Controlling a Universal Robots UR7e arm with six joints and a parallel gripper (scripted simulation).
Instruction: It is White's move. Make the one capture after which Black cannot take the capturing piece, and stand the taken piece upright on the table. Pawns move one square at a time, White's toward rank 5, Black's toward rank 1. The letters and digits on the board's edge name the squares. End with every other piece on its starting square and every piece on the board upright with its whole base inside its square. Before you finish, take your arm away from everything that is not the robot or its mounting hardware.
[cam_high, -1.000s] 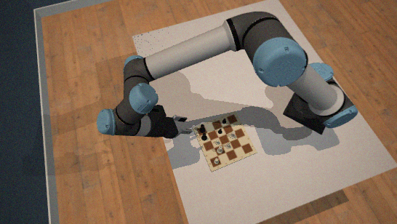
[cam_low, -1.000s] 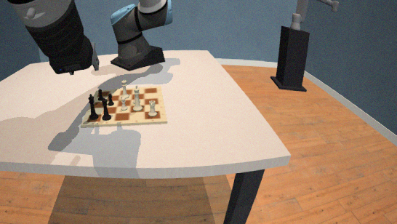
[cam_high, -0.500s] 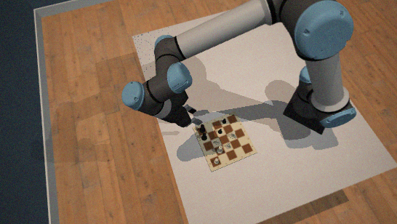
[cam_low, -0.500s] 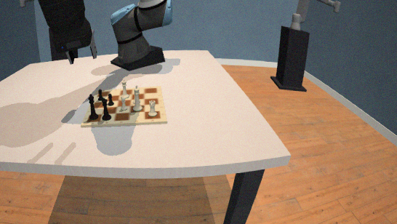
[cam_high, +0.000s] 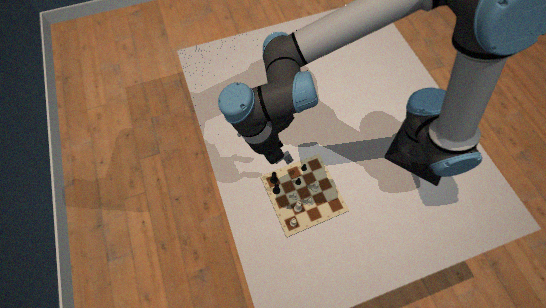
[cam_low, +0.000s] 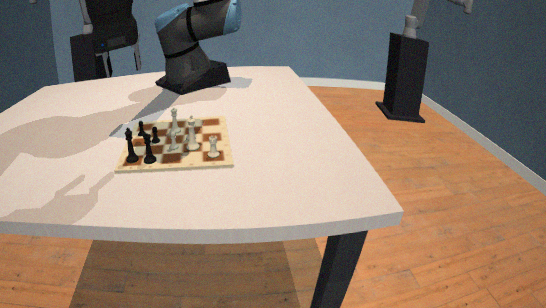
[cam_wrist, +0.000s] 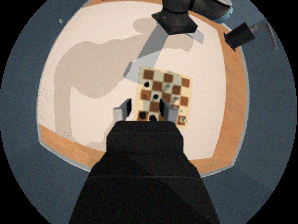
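Note:
The chessboard (cam_high: 317, 223) (cam_low: 175, 169) lies on the table; its edge marks are unreadable. Two taller black pieces, one (cam_high: 274, 178) (cam_low: 130, 147) at the corner and one (cam_high: 276, 189) (cam_low: 149, 151) beside it, stand upright. Two small black pawns, one (cam_high: 304, 167) (cam_low: 141, 129) and another (cam_high: 298, 181) (cam_low: 155, 135), stand nearby. White has a rook-like piece (cam_high: 293, 222) (cam_low: 213, 148), a tall piece (cam_high: 298, 206) (cam_low: 192, 136), another tall one (cam_high: 314, 187) (cam_low: 174, 121), a small piece (cam_low: 173, 142) and one mostly hidden behind. My gripper (cam_high: 281, 159) (cam_wrist: 145, 104) is open and empty, above the board's black-piece side.
The white table (cam_high: 400, 240) (cam_low: 280, 200) surrounds the board. The arm's base (cam_low: 195, 77) stands on the table behind the board. The arm's shadow falls across the table and part of the board. A dark pedestal (cam_low: 405, 75) stands on the floor beyond.

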